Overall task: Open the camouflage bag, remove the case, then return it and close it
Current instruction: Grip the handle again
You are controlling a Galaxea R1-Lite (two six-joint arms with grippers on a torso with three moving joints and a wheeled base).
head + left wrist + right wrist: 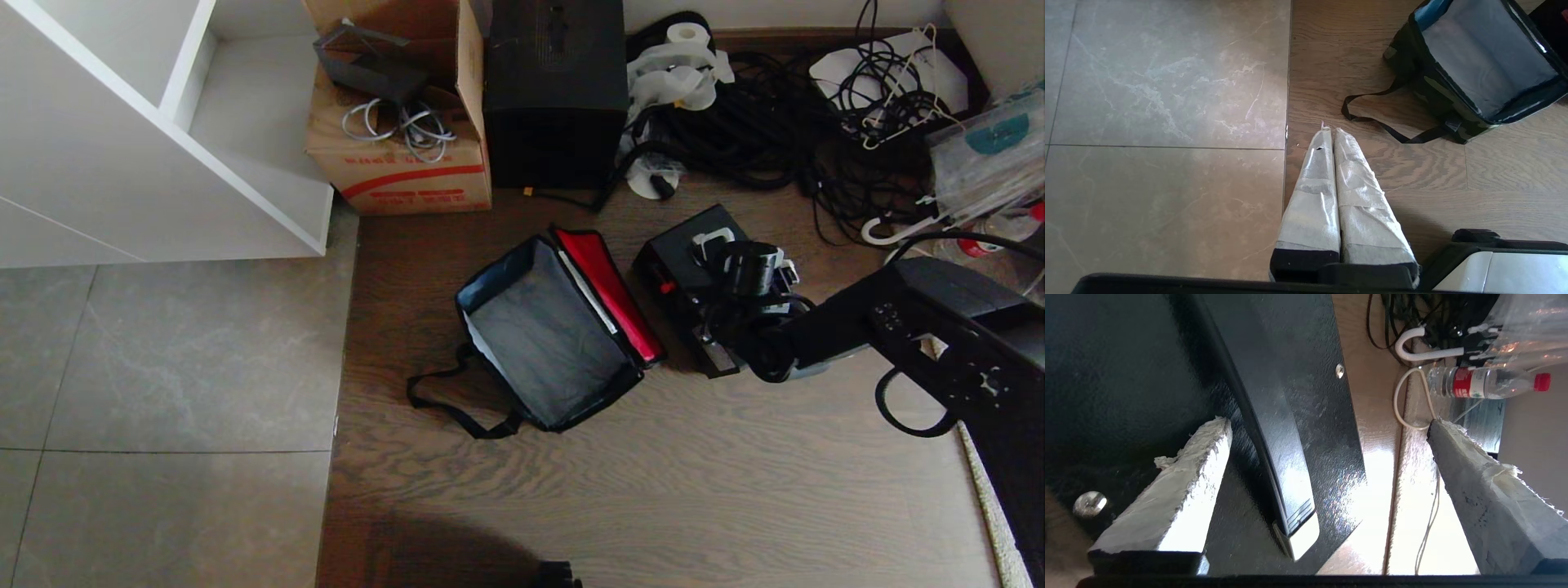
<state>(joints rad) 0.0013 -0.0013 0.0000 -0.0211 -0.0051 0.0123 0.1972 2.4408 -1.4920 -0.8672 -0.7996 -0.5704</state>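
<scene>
The camouflage bag [547, 335] lies open on the wooden floor, its grey inside bare and its red-lined lid [608, 286] folded out to the right. Its camouflage side and black strap [1372, 118] also show in the left wrist view. The black case [678, 261] rests on the floor just right of the lid. My right arm [898, 318] reaches over it. My right gripper [1327, 422] is open and hangs close above the case, straddling its black handle [1274, 428] without gripping it. My left gripper [1331, 130] is shut on nothing, parked low over the floor left of the bag.
A red-striped cardboard box [400, 163] and a tall black box [555, 90] stand behind the bag. Tangled black cables [775, 122] fill the back right. A white shelf unit [163, 122] is at the left. A water bottle [1486, 381] lies near the case.
</scene>
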